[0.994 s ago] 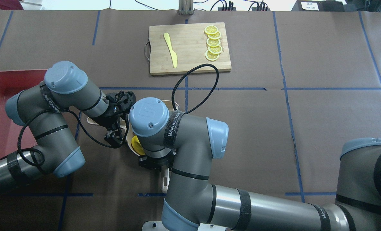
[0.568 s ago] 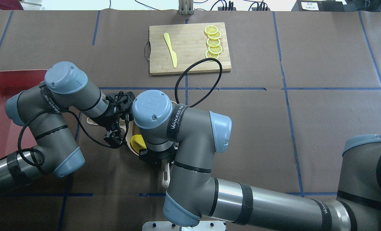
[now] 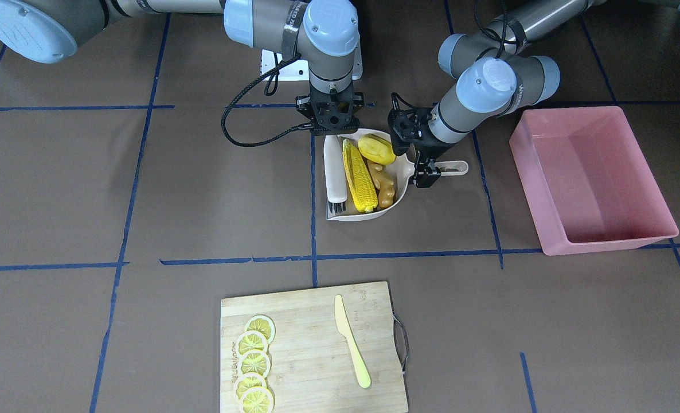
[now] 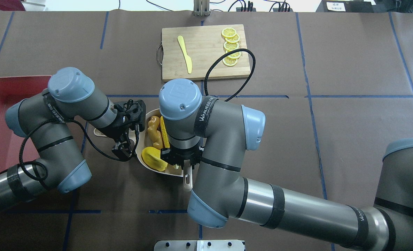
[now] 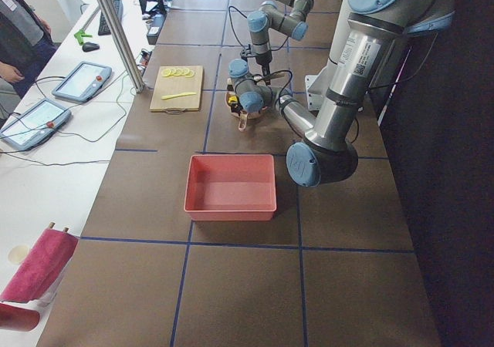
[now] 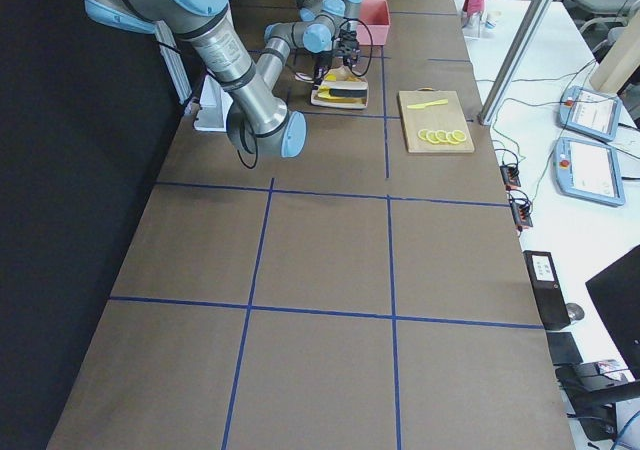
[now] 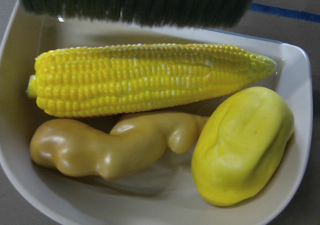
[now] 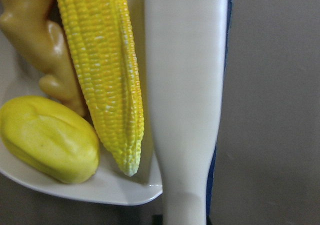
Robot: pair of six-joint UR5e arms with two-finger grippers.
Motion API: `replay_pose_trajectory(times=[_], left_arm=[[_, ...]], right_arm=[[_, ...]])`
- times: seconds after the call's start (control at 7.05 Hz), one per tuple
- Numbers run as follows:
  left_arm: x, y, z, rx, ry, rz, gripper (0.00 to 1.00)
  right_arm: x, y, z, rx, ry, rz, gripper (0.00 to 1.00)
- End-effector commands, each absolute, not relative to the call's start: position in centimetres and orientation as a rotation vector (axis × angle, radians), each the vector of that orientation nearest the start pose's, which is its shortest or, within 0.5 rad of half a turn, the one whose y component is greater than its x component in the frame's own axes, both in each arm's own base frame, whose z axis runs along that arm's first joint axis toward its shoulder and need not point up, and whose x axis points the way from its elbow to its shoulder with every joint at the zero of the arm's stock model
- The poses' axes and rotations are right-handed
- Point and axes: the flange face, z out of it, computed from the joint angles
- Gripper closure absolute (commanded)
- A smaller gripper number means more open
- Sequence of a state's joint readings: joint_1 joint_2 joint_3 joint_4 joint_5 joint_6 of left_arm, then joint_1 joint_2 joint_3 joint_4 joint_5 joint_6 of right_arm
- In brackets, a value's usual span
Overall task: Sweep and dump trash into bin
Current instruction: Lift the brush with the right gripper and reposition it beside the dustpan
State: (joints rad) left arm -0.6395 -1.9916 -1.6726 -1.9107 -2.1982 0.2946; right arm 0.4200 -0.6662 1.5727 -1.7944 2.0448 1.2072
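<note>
A beige dustpan [image 3: 363,217] sits mid-table. In it lie a yellow corn cob [image 3: 357,178], a stubby yellow lumpy vegetable [image 3: 376,149] and a tan ginger root [image 3: 383,183], close up in the left wrist view: corn [image 7: 150,77], ginger [image 7: 110,147]. My left gripper [image 3: 423,172] is open at the dustpan's handle [image 3: 454,167]. My right gripper [image 3: 331,123] is shut on a white brush [image 3: 335,172], which lies along the pan's edge beside the corn [image 8: 100,70]. The pink bin [image 3: 532,189] stands empty on my left, apart from the pan.
A wooden cutting board [image 3: 311,344] at the far side carries several lemon slices [image 3: 254,361] and a pale yellow plastic knife [image 3: 351,344]. Blue tape lines cross the brown table cover. The bin also shows at the overhead view's left edge [image 4: 4,90].
My right arm has moved away from my base with the brush, uncovering the corn and ginger in the dustpan. The left arm and dustpan have stayed put.
</note>
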Motion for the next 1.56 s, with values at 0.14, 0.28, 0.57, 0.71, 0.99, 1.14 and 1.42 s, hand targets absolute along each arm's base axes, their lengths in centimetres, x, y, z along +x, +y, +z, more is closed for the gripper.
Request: replay_pose_trajectory(times=[0.14, 0.28, 0.57, 0.71, 0.99, 1.14, 1.42], left_arm=[[46.5, -44.2, 33.8, 0.654, 0.889, 1.376, 0.01], [46.4, -44.3, 33.8, 0.656, 0.888, 1.373, 0.01], [46.4, -44.2, 33.6, 0.659, 0.89, 1.375, 0.01], [46.2, -44.3, 33.4, 0.663, 0.891, 1.373, 0.01], [45.9, -44.6, 33.4, 0.668, 0.885, 1.371, 0.01], [45.9, -44.6, 33.4, 0.668, 0.883, 1.372, 0.01], [45.5, -44.8, 34.4, 0.657, 0.875, 1.37, 0.01]], right_arm=[[-57.5, -37.9, 12.6, -0.163, -0.787, -0.076, 1.0], [-56.7, -38.2, 12.7, -0.167, -0.791, -0.069, 1.0], [-56.5, -38.4, 13.5, -0.17, -0.784, -0.063, 1.0], [-56.5, -38.4, 13.7, -0.171, -0.781, -0.063, 1.0], [-56.4, -38.5, 13.7, -0.171, -0.781, -0.062, 1.0], [-56.2, -38.7, 13.7, -0.169, -0.783, -0.06, 1.0], [-53.7, -38.2, 14.5, -0.154, -0.804, -0.056, 1.0]])
